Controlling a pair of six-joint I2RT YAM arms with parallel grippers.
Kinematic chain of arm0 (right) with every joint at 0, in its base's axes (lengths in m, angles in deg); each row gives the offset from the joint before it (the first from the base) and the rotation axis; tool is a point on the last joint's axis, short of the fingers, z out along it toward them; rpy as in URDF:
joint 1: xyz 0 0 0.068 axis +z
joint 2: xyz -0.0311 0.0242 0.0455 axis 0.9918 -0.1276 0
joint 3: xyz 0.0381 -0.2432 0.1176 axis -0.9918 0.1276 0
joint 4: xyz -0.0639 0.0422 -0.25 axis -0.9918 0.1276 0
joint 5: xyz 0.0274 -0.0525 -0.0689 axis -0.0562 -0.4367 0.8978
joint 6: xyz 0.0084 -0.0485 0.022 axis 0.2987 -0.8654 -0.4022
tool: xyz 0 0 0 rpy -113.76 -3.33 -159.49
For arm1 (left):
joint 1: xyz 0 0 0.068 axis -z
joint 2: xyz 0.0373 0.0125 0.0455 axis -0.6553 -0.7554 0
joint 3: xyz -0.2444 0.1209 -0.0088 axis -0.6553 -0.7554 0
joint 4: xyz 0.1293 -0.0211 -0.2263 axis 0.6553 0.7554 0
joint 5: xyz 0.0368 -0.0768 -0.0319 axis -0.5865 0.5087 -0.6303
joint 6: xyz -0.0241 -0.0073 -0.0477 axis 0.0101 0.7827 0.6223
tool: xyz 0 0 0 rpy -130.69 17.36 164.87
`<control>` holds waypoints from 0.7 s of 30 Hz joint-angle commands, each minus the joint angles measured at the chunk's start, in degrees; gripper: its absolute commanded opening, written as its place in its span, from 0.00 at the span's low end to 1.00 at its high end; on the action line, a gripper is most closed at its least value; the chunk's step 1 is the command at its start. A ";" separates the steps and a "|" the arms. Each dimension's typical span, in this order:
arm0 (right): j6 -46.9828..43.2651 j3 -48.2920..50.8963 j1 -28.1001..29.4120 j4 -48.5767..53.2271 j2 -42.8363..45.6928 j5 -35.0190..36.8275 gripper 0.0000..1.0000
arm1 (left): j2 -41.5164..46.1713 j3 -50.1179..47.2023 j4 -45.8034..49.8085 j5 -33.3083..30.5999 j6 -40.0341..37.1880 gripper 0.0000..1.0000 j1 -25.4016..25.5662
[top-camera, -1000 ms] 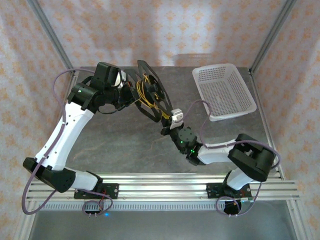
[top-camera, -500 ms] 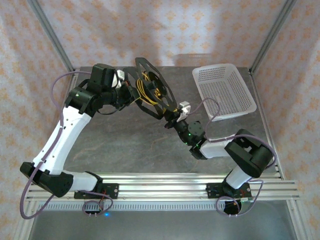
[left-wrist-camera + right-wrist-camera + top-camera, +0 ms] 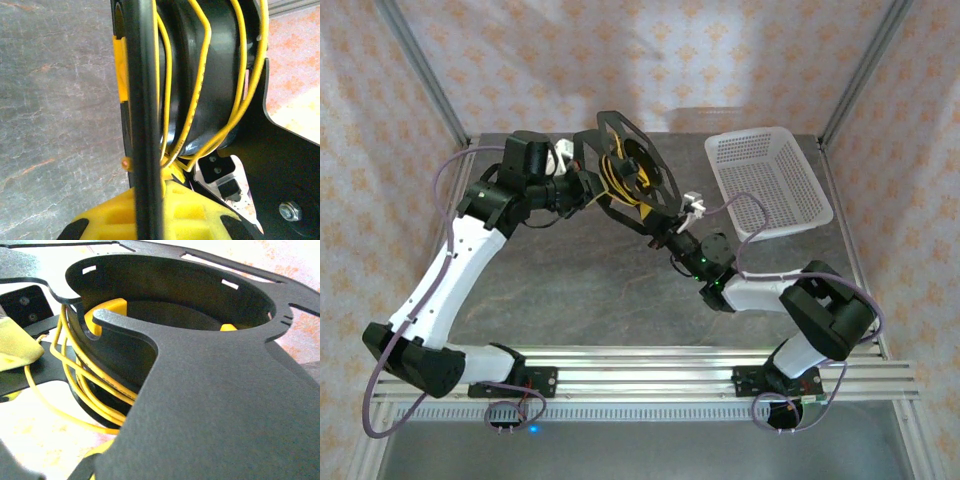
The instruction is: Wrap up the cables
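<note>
1. The cables (image 3: 168, 80) are thin yellow wire. They sit in a few loose turns round the black hub of the spool (image 3: 210, 390), between its two flanges. They're not snug: some turns stand off the hub, and in the right wrist view one loop sags out toward the flange edge.
2. The spool itself is up off the table (image 3: 570, 280), tilted, and hangs between the two arms toward the far middle.
3. The left gripper (image 3: 582, 188) is on the spool's left side. In its wrist view the flange edge runs straight down in front of its yellow fingers (image 3: 200, 217), but I read it as pinching the wire.
4. The right gripper (image 3: 667, 228) meets the spool's lower right rim. The flange blocks its own camera, so I honestly can't tell how far open it is, but I read it as gripping the rim.
5. The white basket (image 3: 784, 228) sits off to the right and isn't involved.
6. My read on the step: mid-wrap, wire partly on, slack not taken up.
7. Next move, I'd guess: turn the spool while one side holds it steady, keeping the loose loops pulled onto the hub. The main risk is a saggy loop slipping over a flange or snagging a finger.
</note>
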 commanded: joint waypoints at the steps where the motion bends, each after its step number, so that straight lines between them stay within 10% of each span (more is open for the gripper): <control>1: 1.76 -2.06 0.26 6.54 1.37 -2.45 0.00 | 2.49 -0.10 -5.04 10.00 0.74 0.00 1.76; 21: -3.20 -7.45 0.26 43.54 10.17 -3.25 0.15 | 2.09 0.06 -5.69 5.52 2.59 0.00 0.99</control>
